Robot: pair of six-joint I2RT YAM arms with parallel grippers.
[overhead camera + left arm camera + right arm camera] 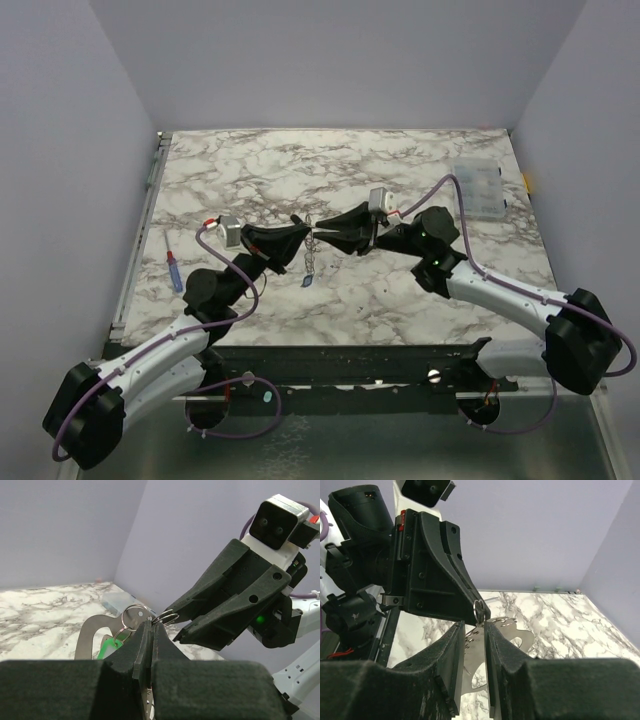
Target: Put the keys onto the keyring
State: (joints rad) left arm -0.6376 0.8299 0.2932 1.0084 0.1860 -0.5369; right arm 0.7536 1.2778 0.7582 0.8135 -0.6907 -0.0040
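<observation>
My two grippers meet tip to tip above the middle of the marble table (400,160). The left gripper (305,232) (151,624) is shut on the thin silvery keyring (167,615) (479,609), which pokes out at its tips. A green key (106,649) hangs from a small ring beside the left fingers. A short chain with a blue key (307,282) dangles below. The right gripper (323,236) (474,627) faces the keyring with its jaws narrowly apart. It grips nothing that I can see. A flat silver metal tag (522,636) shows through the gap.
A blue-and-red pen-like tool (173,270) lies at the table's left edge. At the back right stands a clear plastic compartment box (478,188). Grey walls enclose the table on three sides.
</observation>
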